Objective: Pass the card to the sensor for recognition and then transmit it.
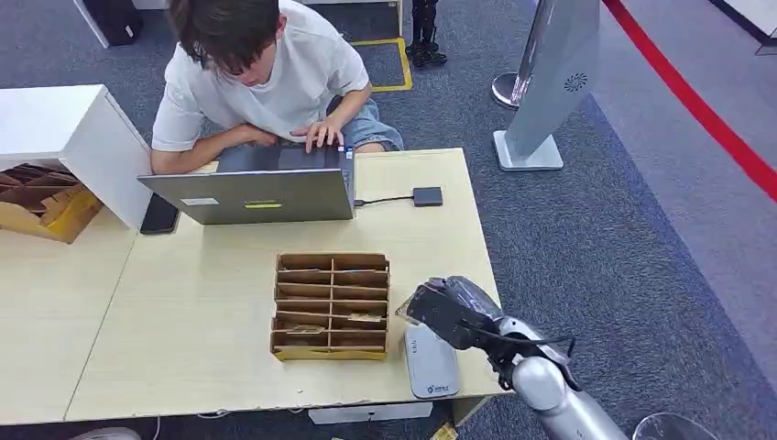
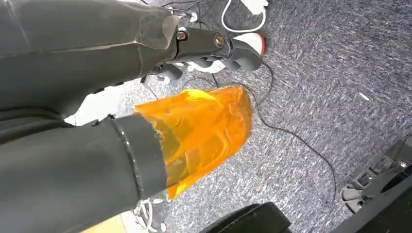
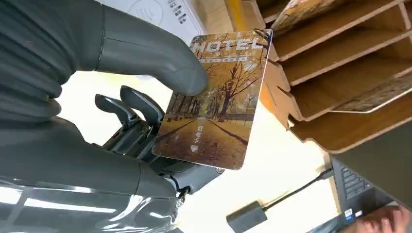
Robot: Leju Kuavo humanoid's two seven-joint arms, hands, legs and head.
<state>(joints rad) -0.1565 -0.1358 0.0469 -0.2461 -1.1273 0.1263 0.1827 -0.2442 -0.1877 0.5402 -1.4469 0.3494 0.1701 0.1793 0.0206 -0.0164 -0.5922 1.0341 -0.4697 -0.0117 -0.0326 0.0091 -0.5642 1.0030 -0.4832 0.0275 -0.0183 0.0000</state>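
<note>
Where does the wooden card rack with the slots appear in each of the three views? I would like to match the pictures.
Head view: the card rack stands on the table, in front of the laptop, beside the right hand.
Left wrist view: not in it; this view looks at carpet.
Right wrist view: its slots lie behind the held hotel card.
Shared landmark: the white sensor.

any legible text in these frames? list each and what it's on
"HOTEL": top of the card pinched in the right hand.
Card, small line under "HOTEL" and small characters above the arrow: too small to read.
Grey card reader on the table, logo and print near its front edge: too blurred.
Laptop lid, white sticker and yellow-green strip: no readable text.
Grey floor stand, round emblem: no letters readable.
</note>
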